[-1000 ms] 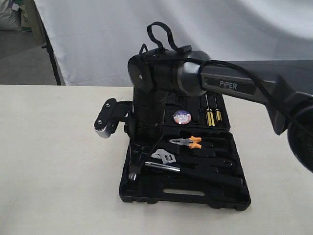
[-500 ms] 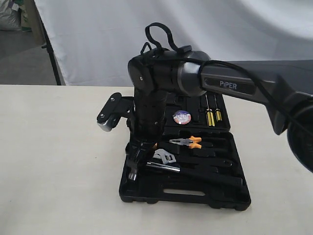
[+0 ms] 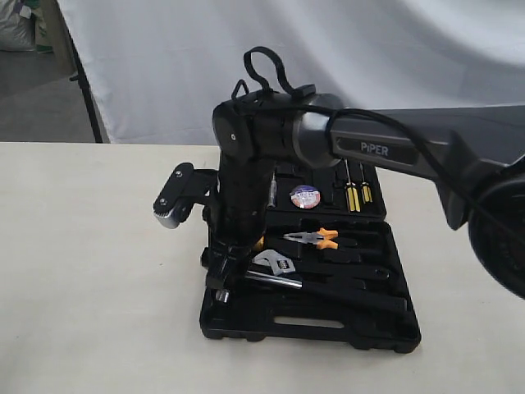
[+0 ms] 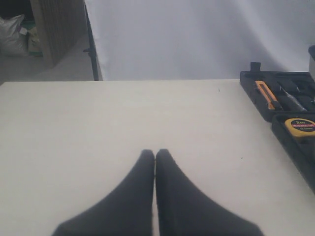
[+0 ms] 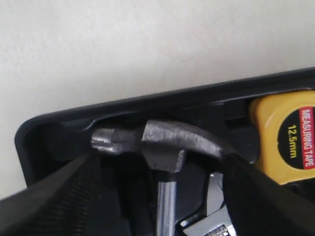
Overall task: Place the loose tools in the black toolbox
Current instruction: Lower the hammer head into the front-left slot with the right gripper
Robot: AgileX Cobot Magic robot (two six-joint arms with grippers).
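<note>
The black toolbox [image 3: 246, 327] lies open on the table. The claw hammer [image 3: 344, 294] rests along its front half, steel head [image 5: 157, 140] in the corner recess. My right gripper [image 5: 162, 162] hangs just above that head, open, with a finger on each side of the shaft and neither gripping it. Beside the hammer lies the silver adjustable wrench [image 3: 276, 264]. The tape roll [image 3: 305, 197] sits in the rear half. My left gripper [image 4: 155, 155] is shut and empty over bare table, left of the toolbox [image 4: 256, 101].
Orange-handled pliers [image 3: 313, 238] and yellow-handled screwdrivers [image 3: 354, 194] lie in the case. A yellow tape measure [image 5: 290, 132] sits next to the hammer head. An orange cutter [image 4: 266, 93] shows in the case. The right arm [image 3: 385, 148] spans the case.
My right gripper has gone from shut to open, above the hammer, which still lies in the toolbox. The wrist has shifted slightly left. The left gripper has stayed shut.
</note>
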